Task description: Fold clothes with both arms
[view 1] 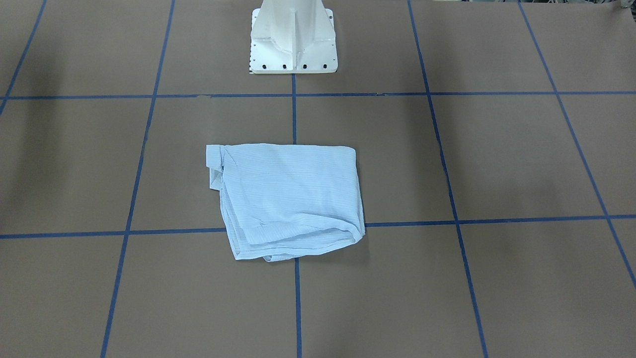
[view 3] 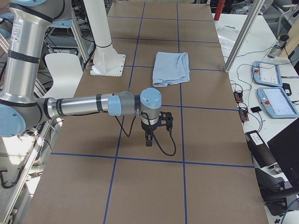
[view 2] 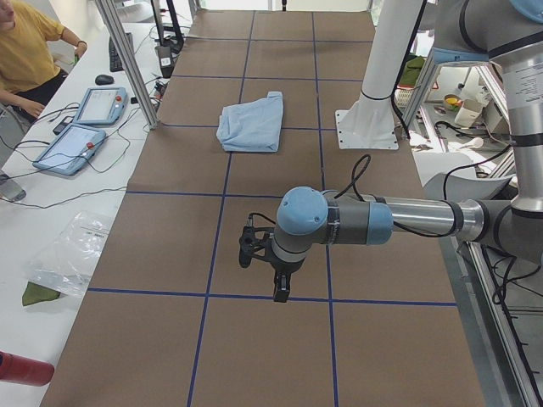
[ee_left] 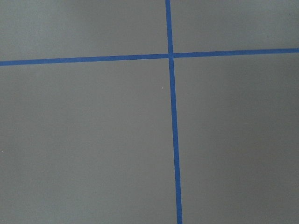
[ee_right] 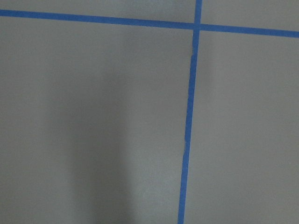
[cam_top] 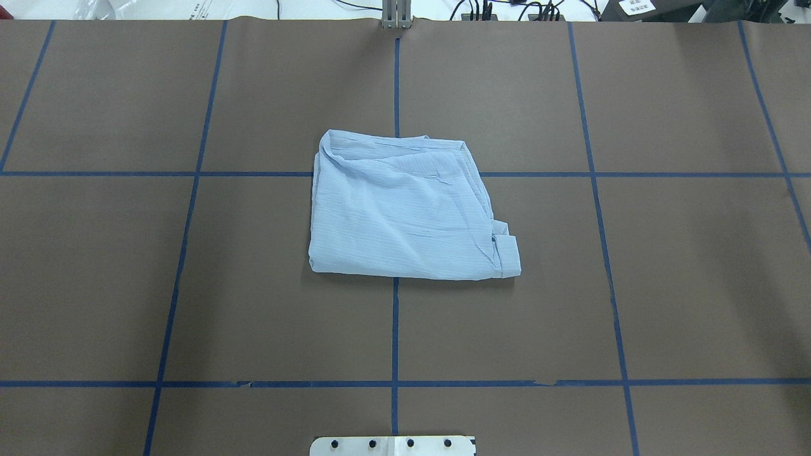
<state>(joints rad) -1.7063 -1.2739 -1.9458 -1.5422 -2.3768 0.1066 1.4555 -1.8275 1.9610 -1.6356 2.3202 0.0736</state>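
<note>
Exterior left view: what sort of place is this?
Probably a robotics lab workcell: a table gridded with blue tape, two teach pendants on the side bench, and an operator alongside.

A robotics lab; tape-gridded table (cam_top: 285,316); teach pendants (view 2: 72,146); seated operator (view 2: 25,51)

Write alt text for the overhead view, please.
A pale-blue shirt, folded into a rough rectangle, lies in the middle of a brown table gridded with blue tape. The edge of a white base plate peeks in at the bottom.
</note>
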